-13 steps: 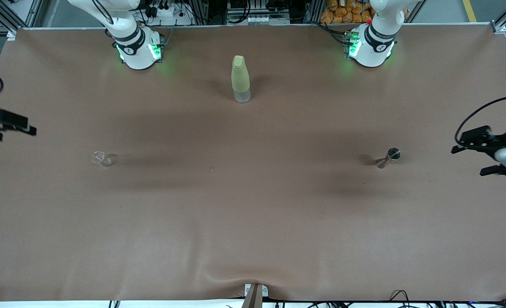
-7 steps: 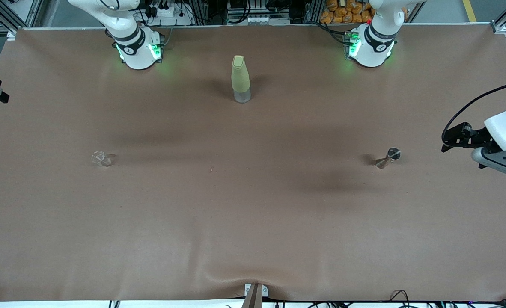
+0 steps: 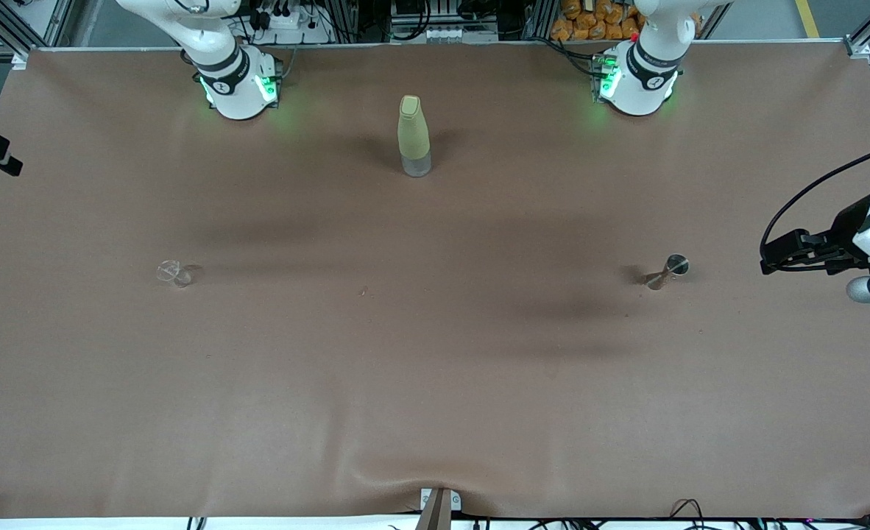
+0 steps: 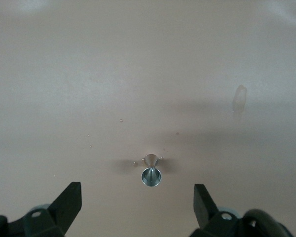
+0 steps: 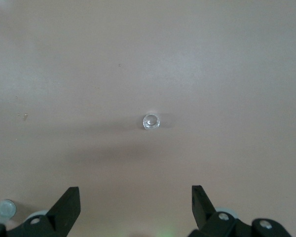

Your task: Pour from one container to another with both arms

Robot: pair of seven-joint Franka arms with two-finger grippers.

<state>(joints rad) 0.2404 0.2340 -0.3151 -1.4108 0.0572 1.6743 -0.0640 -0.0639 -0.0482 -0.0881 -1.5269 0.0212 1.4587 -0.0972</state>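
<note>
The tiny clear glass cup [image 3: 175,273] stands upright on the brown table toward the right arm's end; it also shows as a small clear ring [image 5: 151,121]. The silvery hourglass measure [image 3: 668,271] stands toward the left arm's end, its round rim up [image 4: 151,174]. My left gripper [image 3: 770,256] hangs over the table's end beside the measure, apart from it, open and empty [image 4: 136,195]. My right gripper [image 3: 1,158] is over the table's edge at the other end, well away from the cup, open and empty [image 5: 134,196].
A tall yellow-green bottle [image 3: 414,136] stands between the two arm bases, and appears at the lower left corner of the right wrist view. The brown cover [image 3: 435,383] has a wrinkle at its edge nearest the front camera.
The right gripper swung toward the bases' side of the table edge, then held. The left hand turned and shifted a little at its end. Both stayed open; cup and measure did not move.
</note>
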